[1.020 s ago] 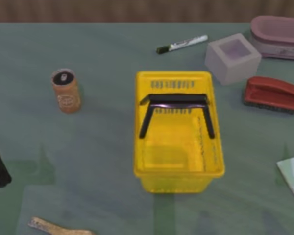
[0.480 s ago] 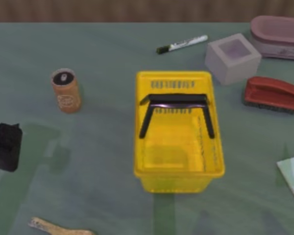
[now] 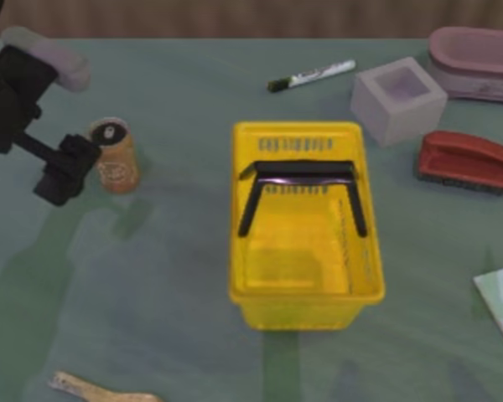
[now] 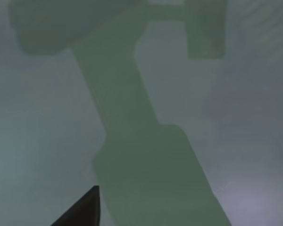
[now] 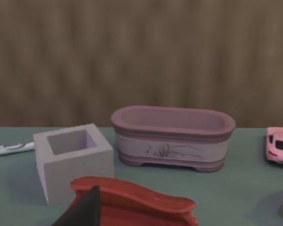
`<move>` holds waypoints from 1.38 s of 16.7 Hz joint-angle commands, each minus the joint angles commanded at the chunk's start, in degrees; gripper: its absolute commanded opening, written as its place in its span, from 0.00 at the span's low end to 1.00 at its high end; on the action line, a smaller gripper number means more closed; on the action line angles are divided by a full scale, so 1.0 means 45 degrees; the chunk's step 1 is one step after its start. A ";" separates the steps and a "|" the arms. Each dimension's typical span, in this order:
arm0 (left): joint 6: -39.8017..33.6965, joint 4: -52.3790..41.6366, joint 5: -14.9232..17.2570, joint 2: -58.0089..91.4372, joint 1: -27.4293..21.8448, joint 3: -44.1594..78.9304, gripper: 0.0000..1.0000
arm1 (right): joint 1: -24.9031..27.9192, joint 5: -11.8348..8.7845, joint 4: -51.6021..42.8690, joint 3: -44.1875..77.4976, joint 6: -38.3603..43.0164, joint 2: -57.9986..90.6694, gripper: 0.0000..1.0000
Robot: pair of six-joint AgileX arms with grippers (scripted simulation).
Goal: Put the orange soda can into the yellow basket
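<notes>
One arm is working: the left gripper (image 3: 67,172) is sitting at the top view's left side, just beside the orange soda can (image 3: 113,156) on its left, seemingly overlapping its edge. I cannot tell whether its fingers are spread or pressed together; the left wrist view is showing only tabletop, arm shadow and one dark fingertip. The can is standing upright on the table (image 3: 176,276), well apart from the yellow basket (image 3: 305,303), which is sitting at centre with its black handle (image 3: 302,176) folded across the opening and nothing visible inside. Judging progress: early; the grasp is not yet confirmed, and lifting, carrying rightward and releasing into the basket are all remaining. The right arm is staying out of the top view, its wrist camera facing the far right clutter.
</notes>
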 joint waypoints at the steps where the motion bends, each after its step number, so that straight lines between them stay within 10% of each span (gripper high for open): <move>1: 0.0327 -0.0678 -0.0027 0.1305 -0.0077 0.1205 1.00 | 0.0000 0.0000 0.0000 0.0000 0.0000 0.0000 1.00; 11: 0.2630 -0.4132 -0.0541 1.0283 -0.0271 1.0853 1.00 | 0.0000 0.0000 0.0000 0.0000 0.0000 0.0000 1.00; 23: 0.2822 -0.3290 -0.0623 1.1059 -0.0239 1.0786 1.00 | 0.0000 0.0000 0.0000 0.0000 0.0000 0.0000 1.00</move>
